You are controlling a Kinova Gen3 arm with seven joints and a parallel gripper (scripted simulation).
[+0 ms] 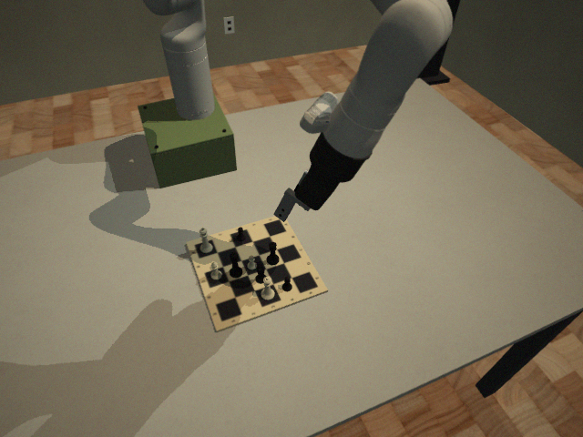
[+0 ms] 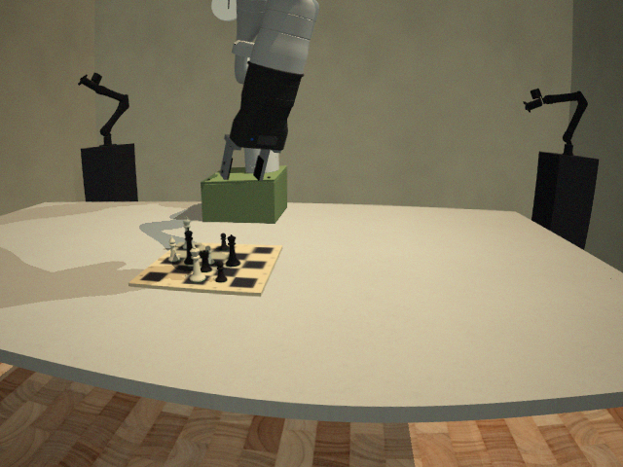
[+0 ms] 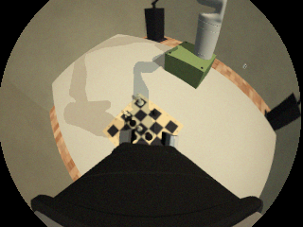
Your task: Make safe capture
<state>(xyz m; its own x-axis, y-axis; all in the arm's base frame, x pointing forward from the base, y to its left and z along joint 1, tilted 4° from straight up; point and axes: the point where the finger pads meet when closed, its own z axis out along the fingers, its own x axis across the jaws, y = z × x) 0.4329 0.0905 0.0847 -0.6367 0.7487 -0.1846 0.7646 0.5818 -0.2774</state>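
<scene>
Checkered tan-and-black, the board (image 1: pixel 220 324) lies flat on the grey bench (image 1: pixel 424 235), carrying upright pieces: four white, five black, clustered toward its left half. Above its far edge hangs the gripper (image 2: pixel 242 163), jaws apart and empty, near the green base (image 1: pixel 159 117).

Arm links (image 1: pixel 391 70): rounded off-white tubes with faint seam rings.
Wrist section (image 2: pixel 266 108): matte black sleeve, small blue dot.
Claw (image 2: pixel 242 162): two flat grey-black fingers.
Base (image 1: pixel 188 141): green box, dark screws at corners.
</scene>
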